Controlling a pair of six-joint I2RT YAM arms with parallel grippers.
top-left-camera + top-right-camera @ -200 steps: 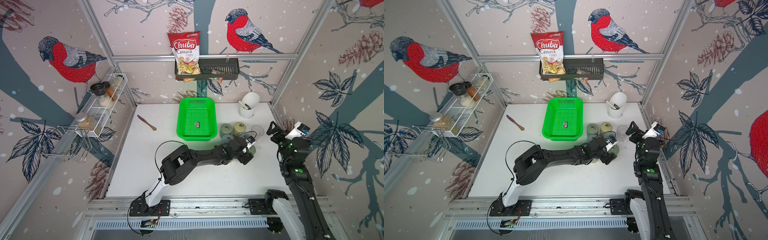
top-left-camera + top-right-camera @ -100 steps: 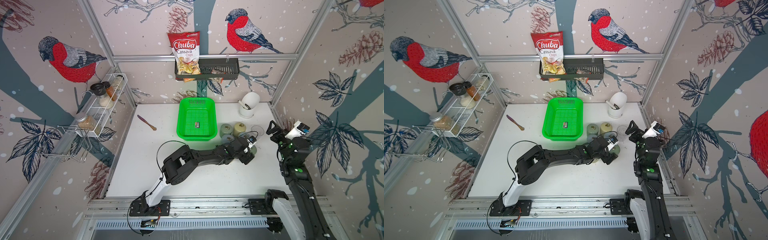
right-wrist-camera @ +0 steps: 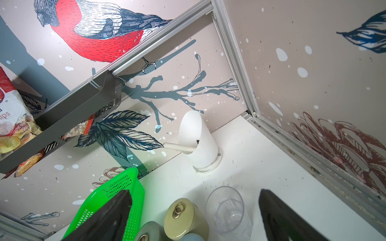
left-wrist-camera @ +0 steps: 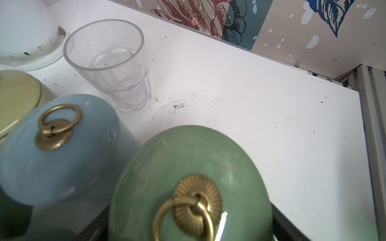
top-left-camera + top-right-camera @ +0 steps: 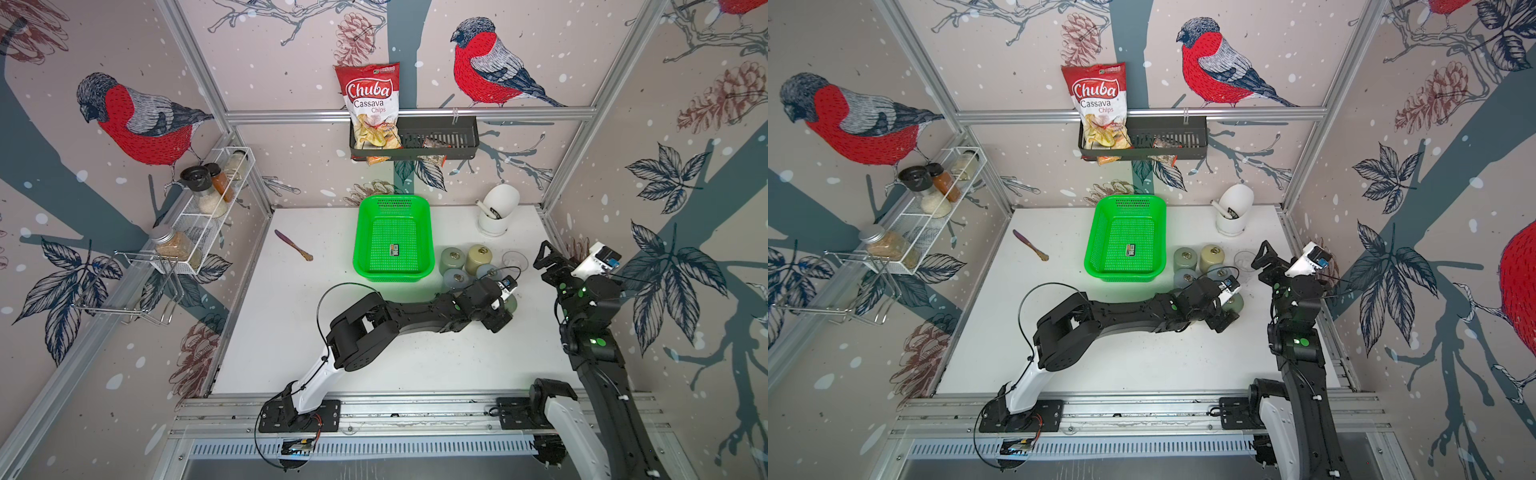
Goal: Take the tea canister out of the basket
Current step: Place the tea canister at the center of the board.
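Note:
The green basket (image 5: 360, 232) stands at the middle back of the table, holding only a small dark sticker (image 5: 395, 249). To its right, a green tea canister (image 5: 513, 302) with a brass ring lid (image 4: 188, 162) stands on the table. My left gripper (image 5: 506, 306) is shut on it, with dark fingers against both sides in the left wrist view. My right gripper (image 5: 547, 261) hovers open by the right wall. Its two black fingers (image 3: 108, 217) are spread wide over the glass and the other canisters, holding nothing.
Several other canisters cluster beside the basket: grey-green (image 5: 452, 258), cream (image 5: 478, 257), light blue (image 4: 58, 150). A clear glass (image 5: 514, 261) and a white utensil holder (image 5: 496, 210) stand behind. A wooden knife (image 5: 294, 245) lies to the left. A black rack (image 5: 436, 133) and a wire shelf (image 5: 208, 208) hang on the walls.
The left gripper with the green canister has shifted only slightly toward the front right. The right arm has stayed still and open.

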